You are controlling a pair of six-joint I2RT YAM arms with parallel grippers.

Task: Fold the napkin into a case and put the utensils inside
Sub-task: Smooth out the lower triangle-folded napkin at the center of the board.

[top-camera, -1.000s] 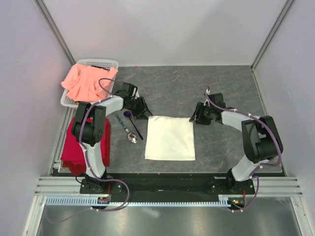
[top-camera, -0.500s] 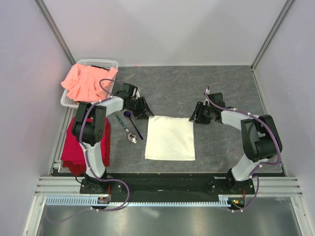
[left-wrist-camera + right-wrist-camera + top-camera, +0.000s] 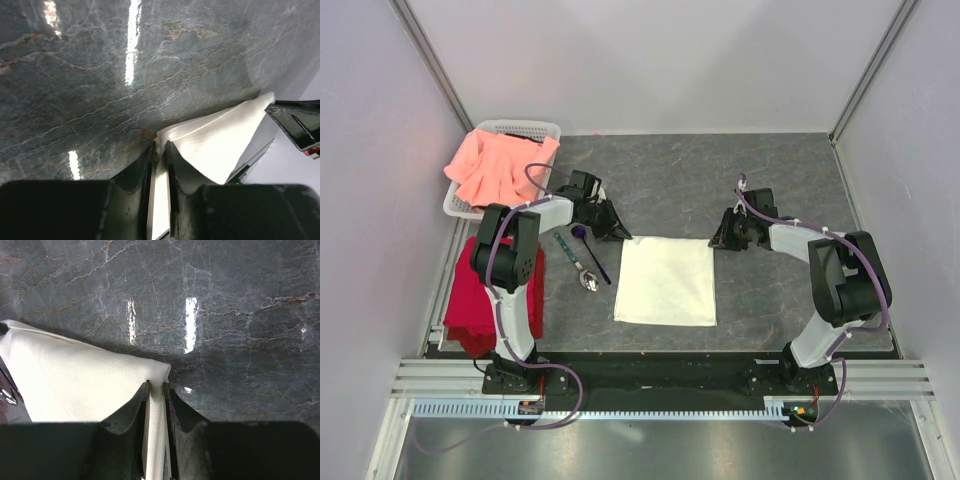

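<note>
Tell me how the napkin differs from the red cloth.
The cream-white napkin lies spread mid-table; the red cloth sits piled at the left edge. The left end effector and right end effector pinch the napkin's far corners; nothing holds the red cloth. Both are plain cloth.

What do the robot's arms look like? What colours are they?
Both the left arm and right arm have white tube-shaped links joined by chunky black joints. A thin purple cable loops along each. The left gripper and right gripper are black, with two slim fingers.
</note>
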